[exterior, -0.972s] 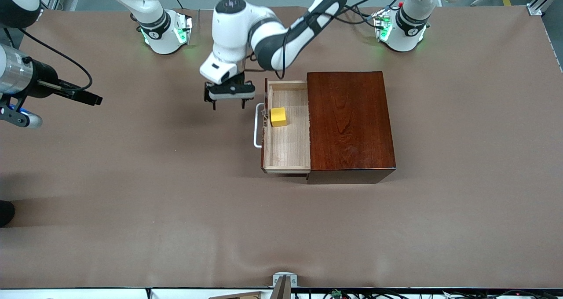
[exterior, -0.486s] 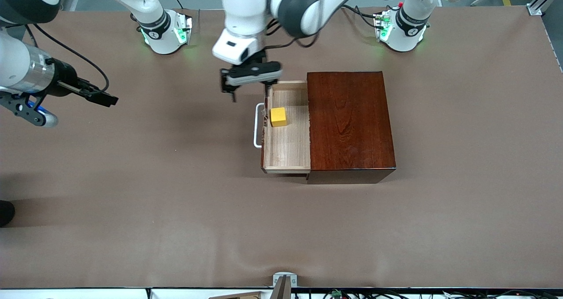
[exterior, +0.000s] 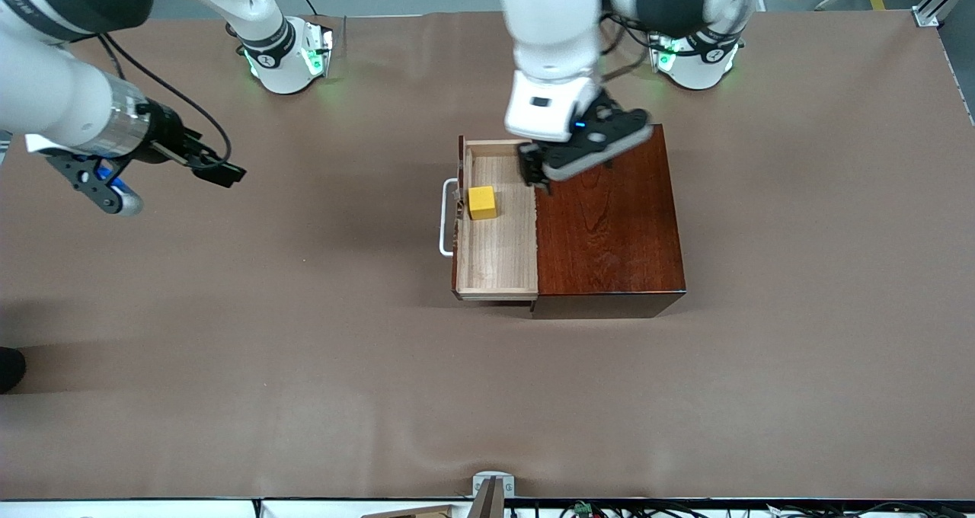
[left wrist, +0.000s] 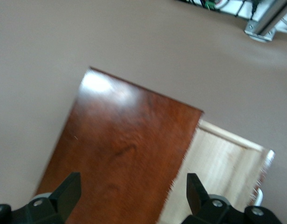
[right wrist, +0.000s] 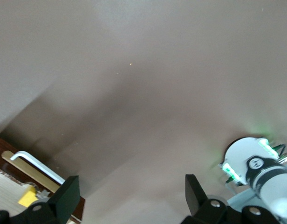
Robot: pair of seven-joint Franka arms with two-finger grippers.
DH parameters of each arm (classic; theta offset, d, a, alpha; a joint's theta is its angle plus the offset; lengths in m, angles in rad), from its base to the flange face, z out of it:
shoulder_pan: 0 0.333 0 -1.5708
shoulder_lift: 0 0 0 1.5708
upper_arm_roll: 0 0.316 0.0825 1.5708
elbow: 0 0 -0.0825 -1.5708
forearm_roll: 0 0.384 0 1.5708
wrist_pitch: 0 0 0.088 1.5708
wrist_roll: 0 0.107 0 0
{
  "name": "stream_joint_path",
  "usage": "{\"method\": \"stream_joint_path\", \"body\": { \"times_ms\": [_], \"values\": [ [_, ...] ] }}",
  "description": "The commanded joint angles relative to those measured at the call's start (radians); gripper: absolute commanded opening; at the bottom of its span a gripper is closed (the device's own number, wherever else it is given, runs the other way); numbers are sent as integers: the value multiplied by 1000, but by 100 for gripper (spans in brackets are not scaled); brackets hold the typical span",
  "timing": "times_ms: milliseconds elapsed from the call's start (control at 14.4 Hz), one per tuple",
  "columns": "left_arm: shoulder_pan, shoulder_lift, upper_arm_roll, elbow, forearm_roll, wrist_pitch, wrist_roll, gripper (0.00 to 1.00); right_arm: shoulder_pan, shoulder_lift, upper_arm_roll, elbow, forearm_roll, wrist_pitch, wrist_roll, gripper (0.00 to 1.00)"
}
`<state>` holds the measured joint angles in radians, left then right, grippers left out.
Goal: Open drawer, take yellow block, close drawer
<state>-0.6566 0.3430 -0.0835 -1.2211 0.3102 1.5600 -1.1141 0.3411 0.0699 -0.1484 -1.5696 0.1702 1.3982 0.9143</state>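
The drawer [exterior: 499, 251] stands pulled out of the mahogany box [exterior: 609, 228], with its white handle [exterior: 443, 221] toward the right arm's end of the table. The yellow block [exterior: 481, 202] sits in the drawer just inside its dark front. My left gripper [exterior: 570, 169] is open and empty, over the edge where the box top meets the drawer. In the left wrist view the left gripper [left wrist: 133, 196] is over the box top [left wrist: 120, 149] and the drawer tray [left wrist: 222, 168]. My right gripper [exterior: 227, 173] is open and empty, over bare table at the right arm's end. The right wrist view shows the right gripper [right wrist: 130, 198], the handle [right wrist: 34, 165] and the block [right wrist: 27, 196].
The brown table mat [exterior: 305, 366] lies bare around the box. The two arm bases [exterior: 286, 57] [exterior: 693, 53] stand along the table's edge farthest from the front camera. A small metal bracket [exterior: 491, 487] sits at the edge nearest to it.
My left gripper has swung from over the table beside the drawer handle to over the box's edge. My right gripper has moved in toward the drawer. Drawer and block have not moved.
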Motion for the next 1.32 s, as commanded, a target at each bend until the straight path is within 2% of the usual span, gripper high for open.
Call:
{"method": "stream_joint_path", "body": {
  "times_ms": [0,347,694,833,1249],
  "values": [
    [96,-65,-13,-28,12,-17,150,100,61,-12,-7,-33,14,45,121,100],
    [259,-98,-22,-28,-32,-57,384,100,159,-10,-7,-59,14,123,369,100],
    [383,-130,-22,-29,-94,-57,577,100,238,-6,-7,-86,14,188,510,100],
    [440,-150,-22,-32,-161,-54,654,100,262,1,-7,-87,14,193,549,100],
    [564,-275,-21,-172,-266,-51,833,100,369,11,-7,-176,14,346,730,100]
  ]
}}
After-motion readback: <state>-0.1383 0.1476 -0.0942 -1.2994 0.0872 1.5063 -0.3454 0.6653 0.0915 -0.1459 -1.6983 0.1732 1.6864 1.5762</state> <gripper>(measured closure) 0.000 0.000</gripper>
